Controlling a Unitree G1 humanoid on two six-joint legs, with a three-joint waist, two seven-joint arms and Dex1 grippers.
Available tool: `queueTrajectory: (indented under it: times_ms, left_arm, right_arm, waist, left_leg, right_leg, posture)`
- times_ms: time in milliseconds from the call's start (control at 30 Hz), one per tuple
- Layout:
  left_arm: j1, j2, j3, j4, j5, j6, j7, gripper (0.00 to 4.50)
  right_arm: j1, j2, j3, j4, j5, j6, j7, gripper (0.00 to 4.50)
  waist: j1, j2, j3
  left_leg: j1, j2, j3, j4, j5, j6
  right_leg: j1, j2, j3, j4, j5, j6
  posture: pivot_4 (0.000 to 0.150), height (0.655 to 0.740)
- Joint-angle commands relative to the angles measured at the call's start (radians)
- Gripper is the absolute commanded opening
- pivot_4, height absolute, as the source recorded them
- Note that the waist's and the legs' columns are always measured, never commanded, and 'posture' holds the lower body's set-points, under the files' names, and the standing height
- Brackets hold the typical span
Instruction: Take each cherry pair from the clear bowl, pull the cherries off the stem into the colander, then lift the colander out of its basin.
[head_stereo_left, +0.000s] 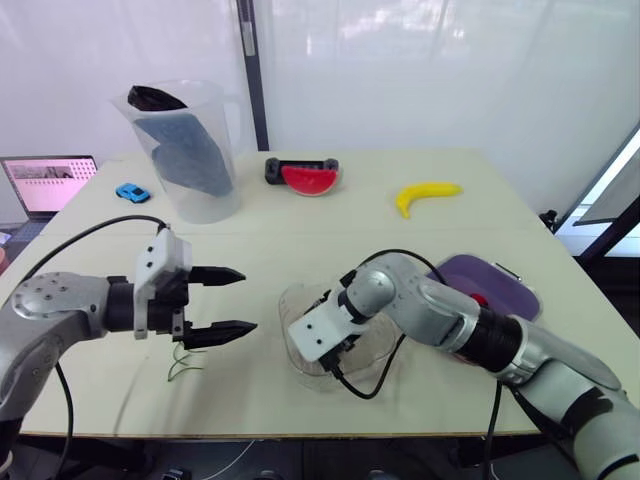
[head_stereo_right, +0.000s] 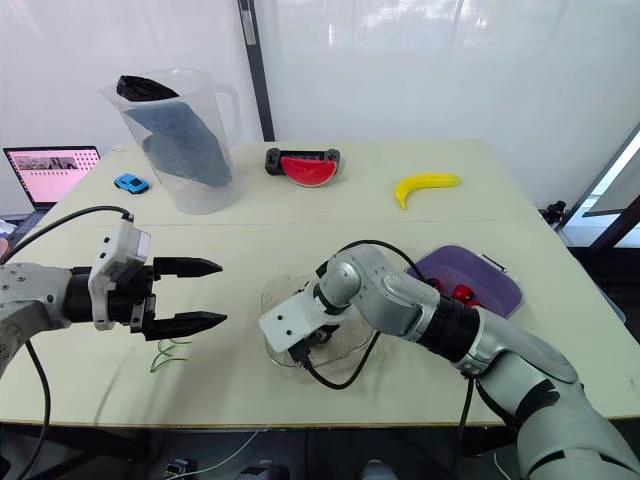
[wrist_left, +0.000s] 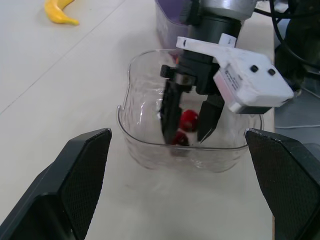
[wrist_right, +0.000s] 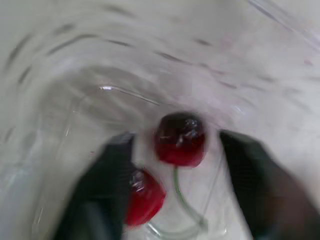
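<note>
- Right gripper (wrist_left: 187, 131), its fingers (wrist_left: 169, 112) spread inside the near bowl (wrist_left: 150, 156), straddles the cherry pair (wrist_right: 179, 139): close low on one cherry, not the stem (wrist_right: 178, 186).
- Left gripper (head_stereo_left: 245, 300) hovers open left of it, ready for the other.
- Colander (head_stereo_left: 512, 292) sits farther right.

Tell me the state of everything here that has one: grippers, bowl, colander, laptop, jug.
Left gripper: open, empty, above the table.
Right gripper: open, down inside clear bowl, straddling cherry pair.
Clear bowl: upright, holding the cherry pair.
Colander: some red cherries inside.
Laptop: open, screen lit.
Jug: upright, dark cloth inside.
</note>
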Motion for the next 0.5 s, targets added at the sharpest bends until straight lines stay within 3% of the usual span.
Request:
queueTrajectory:
  times_ms: [33, 233, 367, 500]
  left_arm:
    - [-0.036, -0.005, 0.004, -0.01, -0.021, 0.004, 0.007, 4.5]
    - [-0.07, -0.009, -0.027, 0.02, 0.001, -0.011, -0.015, 4.5]
    - [-0.085, -0.013, -0.048, 0.039, 0.013, -0.023, -0.034, 4.5]
    - [-0.102, -0.017, -0.068, 0.057, 0.027, -0.035, -0.049, 4.5]
  right_arm:
    - [0.001, -0.001, -0.073, -0.09, 0.003, 0.044, 0.041, 4.45]
    - [0.024, -0.004, -0.18, -0.151, 0.043, 0.197, 0.059, 4.45]
    - [0.059, 0.014, -0.366, -0.242, 0.191, 0.571, 0.048, 4.45]
    - [0.057, -0.013, -0.382, -0.309, 0.238, 0.935, -0.034, 4.45]
  waist:
    - [0.0, 0.0, 0.0]
    - [0.0, 0.0, 0.0]
    - [0.001, 0.0, 0.0]
    - [0.001, 0.0, 0.0]
  left_leg:
    - [0.0, 0.0, 0.0, 0.0, 0.0, 0.0]
    - [0.0, 0.0, 0.0, 0.0, 0.0, 0.0]
    - [0.0, 0.0, 0.0, 0.0, 0.0, 0.0]
    - [0.0, 0.0, -0.001, 0.0, 0.0, 0.001]
  right_leg:
    - [0.0, 0.0, 0.0, 0.0, 0.0, 0.0]
    - [0.0, 0.0, 0.0, 0.0, 0.0, 0.0]
    - [0.0, 0.0, 0.0, 0.0, 0.0, 0.0]
    - [0.0, 0.0, 0.0, 0.0, 0.0, 0.0]
  posture:
    - [0.15, 0.74]
    - [0.15, 0.74]
    - [0.15, 0.74]
    - [0.15, 0.74]
